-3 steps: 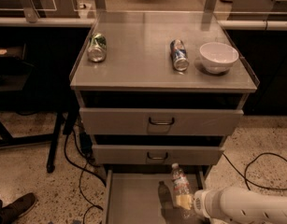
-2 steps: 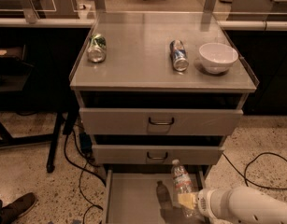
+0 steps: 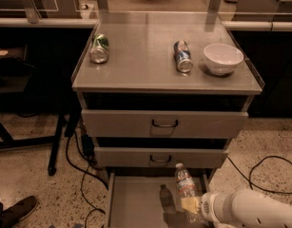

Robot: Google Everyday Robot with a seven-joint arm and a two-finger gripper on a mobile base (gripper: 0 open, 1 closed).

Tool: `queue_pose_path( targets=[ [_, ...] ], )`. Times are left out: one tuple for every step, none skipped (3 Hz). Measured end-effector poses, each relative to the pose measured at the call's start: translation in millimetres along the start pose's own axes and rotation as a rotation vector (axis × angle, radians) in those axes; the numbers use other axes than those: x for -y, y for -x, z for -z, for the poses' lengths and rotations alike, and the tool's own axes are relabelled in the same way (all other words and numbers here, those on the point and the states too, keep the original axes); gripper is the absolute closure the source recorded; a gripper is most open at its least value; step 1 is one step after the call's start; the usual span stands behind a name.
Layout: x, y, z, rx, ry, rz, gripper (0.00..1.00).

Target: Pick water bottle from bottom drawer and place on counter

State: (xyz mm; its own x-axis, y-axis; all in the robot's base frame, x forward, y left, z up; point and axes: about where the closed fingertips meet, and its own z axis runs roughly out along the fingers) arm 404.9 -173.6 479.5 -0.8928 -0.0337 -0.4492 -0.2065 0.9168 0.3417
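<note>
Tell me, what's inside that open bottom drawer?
The water bottle, on its side in the gripper, at the right of the drawer. The arm hides its front right corner.

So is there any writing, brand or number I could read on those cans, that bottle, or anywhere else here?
Nothing here can be read.
Green metal can lying on the grey counter: print too blurred.
Blue metal can near the white bowl: print too blurred.
Small clear plastic water bottle, held by the gripper above the bottom drawer: label band too small to read.
</note>
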Motion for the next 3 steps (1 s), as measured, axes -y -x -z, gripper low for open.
queue_pose_path(
  targets=[
    [-17,10,28,0.020,-0.021,0.018,1.00],
    [-53,33,65,0.065,-0.062,0.086,1.00],
    [-60,52,88,0.113,-0.093,0.127,1.00]
  ],
)
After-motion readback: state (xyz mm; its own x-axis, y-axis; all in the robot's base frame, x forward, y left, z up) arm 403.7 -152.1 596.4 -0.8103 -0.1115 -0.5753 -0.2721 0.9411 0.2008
